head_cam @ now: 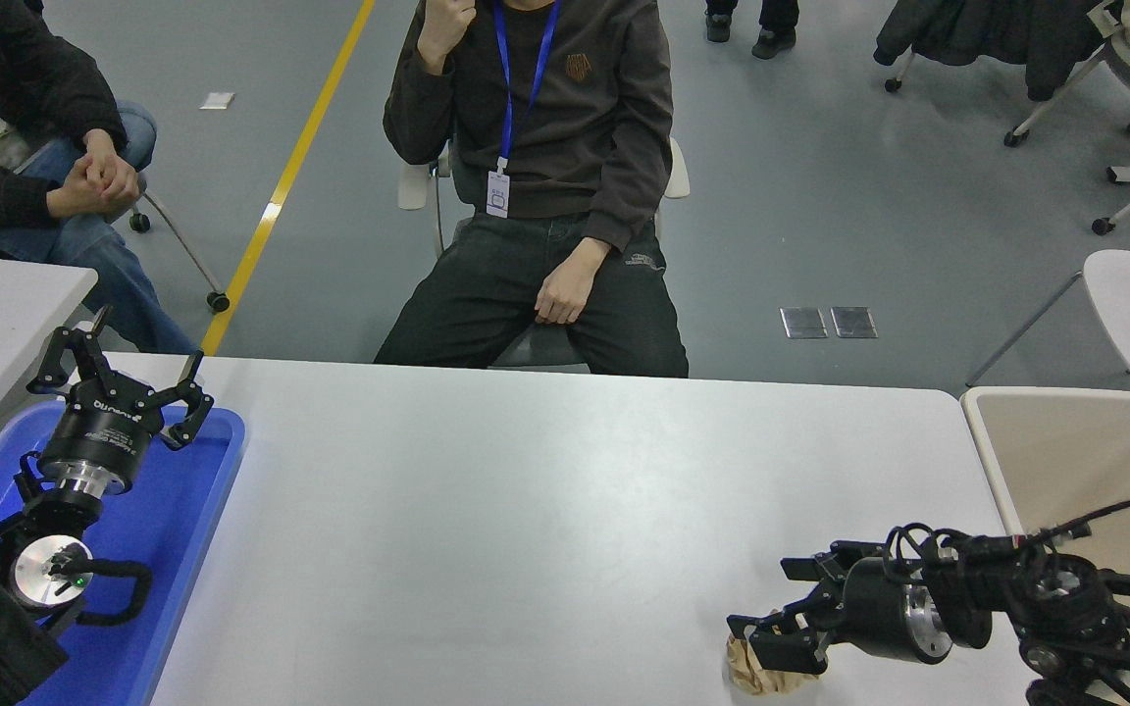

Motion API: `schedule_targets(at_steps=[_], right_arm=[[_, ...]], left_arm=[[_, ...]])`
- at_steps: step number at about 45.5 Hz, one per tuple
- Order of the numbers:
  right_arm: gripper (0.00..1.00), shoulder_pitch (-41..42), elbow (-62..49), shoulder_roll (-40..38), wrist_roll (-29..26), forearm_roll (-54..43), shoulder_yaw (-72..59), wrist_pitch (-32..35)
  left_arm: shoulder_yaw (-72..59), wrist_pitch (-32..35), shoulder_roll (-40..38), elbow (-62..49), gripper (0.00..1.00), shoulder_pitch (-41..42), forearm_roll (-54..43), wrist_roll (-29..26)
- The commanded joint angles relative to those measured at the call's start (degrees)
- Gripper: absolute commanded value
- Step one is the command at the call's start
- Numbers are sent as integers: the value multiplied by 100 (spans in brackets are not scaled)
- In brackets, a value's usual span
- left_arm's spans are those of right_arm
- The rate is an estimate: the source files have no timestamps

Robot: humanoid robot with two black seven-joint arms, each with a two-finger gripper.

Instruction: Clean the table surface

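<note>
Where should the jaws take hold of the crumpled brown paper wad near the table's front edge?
Across the crumpled paper wad at its middle, coming from above. It is a loose, irregular ball lying on the table surface, with no handle or flat face. The right gripper hangs right over it.

There is one view only, from a camera high on the robot's side, looking forward and down across the white table [545, 490]. It sits close enough that the table's near edge is cut off at the bottom, with the two arms entering from the lower corners. The far edge runs across the middle, and beyond it the view reaches a seated person [536, 186] and grey floor [820, 196]. With no second view, nothing is shared.
</note>
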Motion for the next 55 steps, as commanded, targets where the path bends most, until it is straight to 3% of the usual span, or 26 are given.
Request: schedule_targets(at_steps=[1,26,55], right_arm=[[98,-26,-384,355,-123,-474,-392,-383],[99,-35,-1097,689,-123,-693,-612,-410],[99,-140,-1185,681,-71,-808,-884,-778]], left_arm=[[0,0,0,0,100,0,-1,0],[0,0,0,0,100,0,7,0],[0,0,0,0,100,0,7,0]])
